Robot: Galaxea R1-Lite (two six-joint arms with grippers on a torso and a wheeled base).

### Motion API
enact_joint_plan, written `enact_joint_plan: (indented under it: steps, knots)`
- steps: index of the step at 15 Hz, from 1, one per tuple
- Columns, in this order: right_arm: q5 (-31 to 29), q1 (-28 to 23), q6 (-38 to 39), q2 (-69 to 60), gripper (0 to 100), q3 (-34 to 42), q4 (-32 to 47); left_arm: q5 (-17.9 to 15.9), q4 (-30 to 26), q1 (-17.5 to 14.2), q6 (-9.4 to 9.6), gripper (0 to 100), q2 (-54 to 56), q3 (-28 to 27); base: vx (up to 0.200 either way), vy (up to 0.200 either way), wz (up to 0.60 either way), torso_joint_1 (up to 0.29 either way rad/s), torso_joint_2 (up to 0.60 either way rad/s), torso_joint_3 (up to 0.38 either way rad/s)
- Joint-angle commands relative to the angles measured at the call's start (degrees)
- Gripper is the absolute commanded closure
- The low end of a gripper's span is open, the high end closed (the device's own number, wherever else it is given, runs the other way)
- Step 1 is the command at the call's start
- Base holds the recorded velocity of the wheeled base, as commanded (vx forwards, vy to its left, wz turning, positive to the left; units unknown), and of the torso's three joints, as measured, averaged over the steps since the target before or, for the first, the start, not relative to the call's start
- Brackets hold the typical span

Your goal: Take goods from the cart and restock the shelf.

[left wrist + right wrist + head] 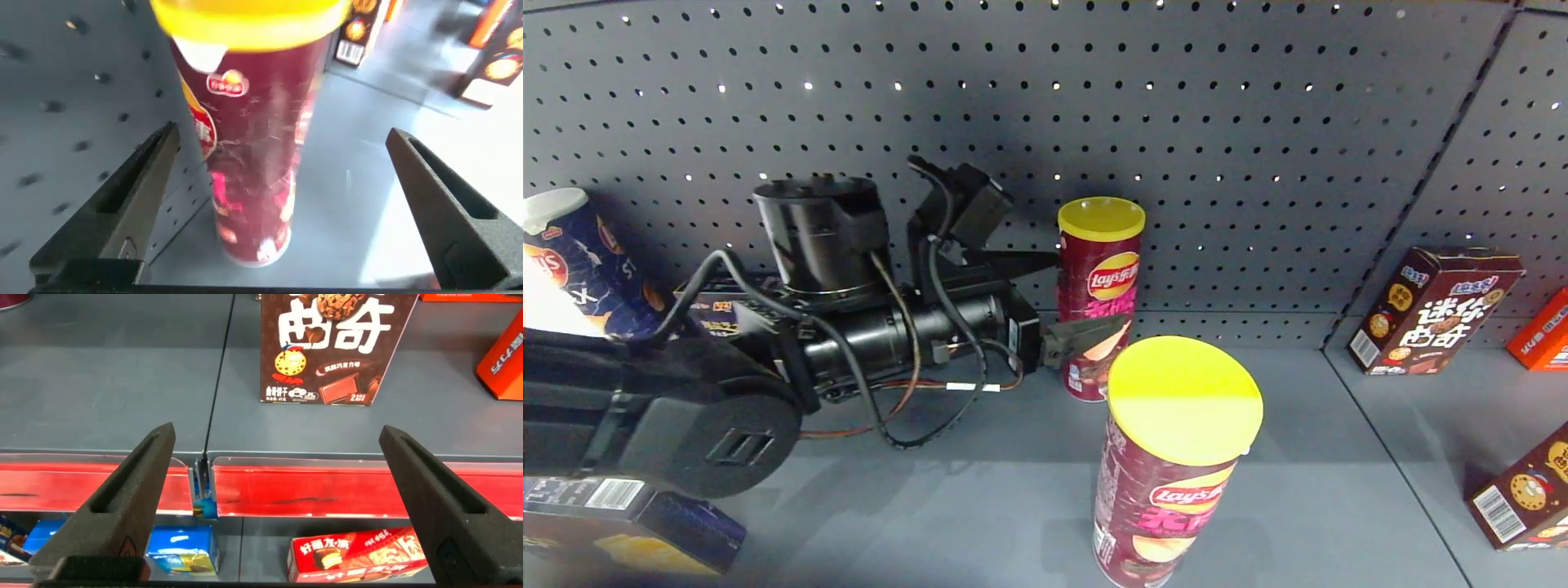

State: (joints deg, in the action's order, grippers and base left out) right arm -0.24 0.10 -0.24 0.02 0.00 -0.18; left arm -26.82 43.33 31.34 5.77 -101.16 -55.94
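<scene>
A maroon chip can with a yellow lid [1098,286] stands upright at the back of the grey shelf [964,498], close to the pegboard wall. My left gripper [1086,292] is open around it, one finger behind the can and one in front. The left wrist view shows the can [253,147] between the wide-apart fingers of the left gripper [282,135], neither one touching it. A second, matching can [1172,465] stands nearer the front. My right gripper [276,437] is open with nothing in it, facing the red front rail [327,490] of a shelf.
Brown cookie boxes [1437,310] [1523,490] and an orange box [1539,331] stand in the right bay. A blue chip can [572,261] leans at the far left, with a dark box [629,523] below it. A cookie box [331,347] stands beyond the right gripper.
</scene>
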Motion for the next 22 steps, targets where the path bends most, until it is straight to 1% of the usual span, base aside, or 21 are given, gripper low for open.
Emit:
enact_joint_plan:
  steps: [1, 2, 3, 5, 6, 7, 8, 10, 11, 12, 13, 14, 16, 17, 18, 19, 20, 21, 22]
  knots:
    - [-0.02, -0.01, -0.02, -0.02, 0, 0.00, -0.08, 1.42, -0.08, -0.67, -0.05, 0, 10.01, 5.49, 0.000, 0.000, 0.00, 0.000, 0.00, 0.000]
    - [-0.02, -0.01, -0.02, -0.02, 0, 0.00, -0.08, 5.02, -0.26, -0.58, -0.05, 0, 13.79, 7.87, 0.000, 0.000, 0.00, 0.000, 0.00, 0.000]
    - [-0.02, -0.01, -0.02, -0.02, 0, 0.00, 0.01, 9.77, -0.35, -0.40, -0.05, 0, 17.31, 10.33, 0.000, 0.000, 0.00, 0.000, 0.00, 0.000]
    - [-0.02, -0.01, -0.02, -0.02, 0, 0.00, -0.08, 18.82, -4.39, 0.30, 0.12, 0, 25.92, 15.51, 0.000, 0.000, 0.00, 0.000, 0.00, 0.000]
    - [-0.02, -0.01, -0.02, -0.02, 0, 0.00, 0.01, 22.07, -6.85, 0.56, 0.65, 0, 30.67, 17.53, 0.000, 0.000, 0.00, 0.000, 0.00, 0.000]
    - [-0.02, -0.01, -0.02, -0.02, 0, 0.00, -0.08, 24.09, -8.70, 1.00, 1.97, 0, 33.75, 18.68, 0.000, 0.000, 0.00, 0.000, 0.00, 0.000]
    - [-0.02, -0.01, -0.02, -0.02, 0, 0.00, -0.08, 28.40, -12.92, 1.44, 4.43, 0, 39.81, 21.49, 0.000, 0.000, 0.00, 0.000, 0.00, 0.000]
    - [-0.02, -0.01, -0.02, -0.02, 0, 0.00, 0.01, 32.09, -18.19, 3.37, 4.69, 0, 48.95, 26.06, 0.000, 0.000, 0.00, 0.000, 0.00, 0.000]
    - [-0.02, -0.01, -0.02, -0.02, 0, 0.00, 0.01, 33.06, -20.03, 3.81, 4.69, 0, 51.06, 26.68, 0.000, 0.000, 0.00, 0.000, 0.00, 0.000]
    - [-0.02, -0.01, -0.02, -0.02, 0, 0.00, 0.01, 34.38, -24.78, 4.87, 4.87, 0, 55.28, 27.03, 0.000, 0.000, 0.00, 0.000, 0.00, 0.000]
    - [-0.02, -0.01, -0.02, -0.02, 0, 0.00, 0.01, 34.29, -28.82, 5.75, 5.66, 0, 59.15, 27.11, 0.000, 0.000, 0.00, 0.000, 0.00, 0.000]
    - [-0.02, -0.01, -0.02, -0.02, 0, 0.00, 0.01, 34.47, -32.87, 5.57, 5.84, 0, 62.75, 27.20, 0.000, 0.000, 0.00, 0.000, 0.00, 0.000]
    - [-0.02, -0.01, -0.02, -0.02, 0, 0.00, 0.01, 34.47, -38.93, 5.48, 6.01, 0, 71.63, 28.70, 0.000, 0.000, 0.00, 0.000, 0.00, 0.000]
    - [-0.02, -0.01, -0.02, -0.02, 0, 0.00, -0.08, 34.47, -40.69, 5.22, 6.45, 0, 74.53, 28.61, 0.000, 0.000, 0.00, 0.000, 0.00, 0.000]
    - [-0.02, -0.01, -0.02, -0.02, 0, 0.00, 0.01, 34.47, -41.30, 5.13, 6.54, 0, 76.64, 28.70, 0.000, 0.000, 0.00, 0.000, 0.00, 0.000]
    - [-0.02, -0.01, -0.02, -0.02, 0, 0.00, 0.01, 34.29, -41.92, 2.94, 6.54, 0, 80.06, 30.28, 0.000, 0.000, 0.00, 0.000, 0.00, 0.000]
    - [-0.02, -0.01, -0.02, -0.02, 0, 0.00, 0.01, 33.94, -43.06, -6.38, 6.54, 0, 84.72, 33.09, 0.000, 0.000, 0.00, 0.000, 0.00, 0.000]
    - [-0.02, -0.01, -0.02, -0.02, 0, 0.00, 0.01, 33.94, -43.33, -14.03, 6.54, 0, 88.94, 35.29, 0.000, 0.000, 0.00, 0.000, 0.00, 0.000]
    - [-0.02, -0.01, -0.02, -0.02, 0, 0.00, -0.08, 33.94, -43.41, -20.71, 6.10, 0, 94.39, 37.75, 0.000, 0.000, 0.00, 0.000, 0.00, 0.000]
